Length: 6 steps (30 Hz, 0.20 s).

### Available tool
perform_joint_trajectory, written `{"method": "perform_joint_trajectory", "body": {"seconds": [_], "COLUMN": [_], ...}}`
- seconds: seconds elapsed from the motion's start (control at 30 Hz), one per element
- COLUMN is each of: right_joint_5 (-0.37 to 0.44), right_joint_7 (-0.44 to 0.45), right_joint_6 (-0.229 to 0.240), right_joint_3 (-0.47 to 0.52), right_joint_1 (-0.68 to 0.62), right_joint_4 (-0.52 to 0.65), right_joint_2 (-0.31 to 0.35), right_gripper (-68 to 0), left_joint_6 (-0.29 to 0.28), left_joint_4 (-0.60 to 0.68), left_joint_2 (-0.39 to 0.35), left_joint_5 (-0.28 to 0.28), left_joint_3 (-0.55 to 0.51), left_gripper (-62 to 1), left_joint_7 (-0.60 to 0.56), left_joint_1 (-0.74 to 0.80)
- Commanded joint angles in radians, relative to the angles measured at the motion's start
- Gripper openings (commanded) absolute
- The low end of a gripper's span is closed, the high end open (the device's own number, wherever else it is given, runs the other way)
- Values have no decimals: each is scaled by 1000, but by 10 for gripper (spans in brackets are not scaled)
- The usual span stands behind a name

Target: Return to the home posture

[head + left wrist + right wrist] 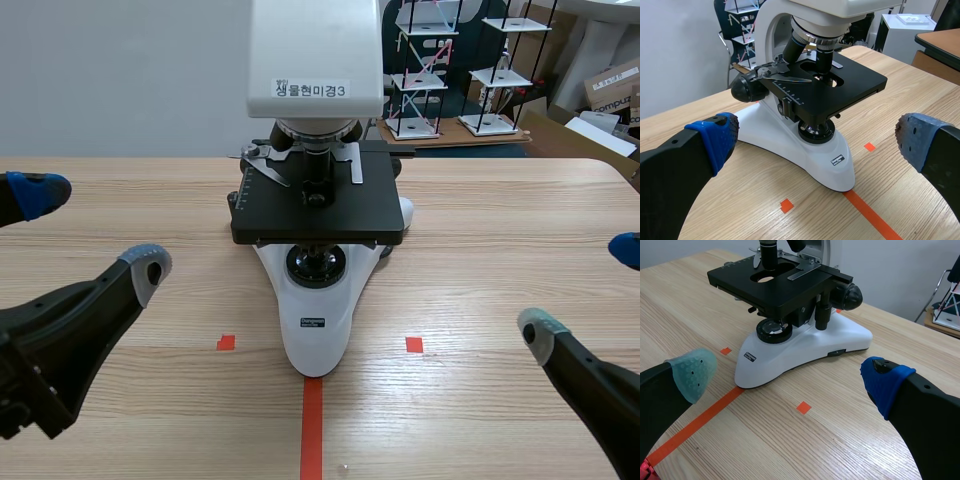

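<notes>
Both jaws gape, flanking the untouched microscope (316,335).

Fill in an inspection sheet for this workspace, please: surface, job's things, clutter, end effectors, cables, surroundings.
Surface: wooden table, orange-red tape marks on it.
Job's things: microscope upright at the middle, its base tip at the tape line's end.
Clutter: nothing seen.
End effectors: left end effector open, holding nothing; right end effector open, holding nothing.
Cables: nothing seen.
Surroundings: wire racks and cardboard boxes behind the table; pale wall.
</notes>
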Motion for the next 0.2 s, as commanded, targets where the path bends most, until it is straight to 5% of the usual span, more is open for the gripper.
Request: {"method": "perform_joint_trajectory", "body": {"seconds": [0.0,0.17], "right_joint_5": [10,10], "right_joint_7": [18,18], "right_joint_6": [1,1], "right_joint_3": [-2,-2], "right_joint_1": [8,8], "right_joint_4": [1,1], "right_joint_2": [5,5], "right_gripper": [-37,-37], "left_joint_6": [6,6], "left_joint_4": [4,4], "left_joint_2": [11,11], "left_joint_5": [-6,-6], "left_joint_3": [-5,-5], "left_gripper": [14,14], "left_joint_7": [-21,-21], "left_joint_1": [5,5]}}
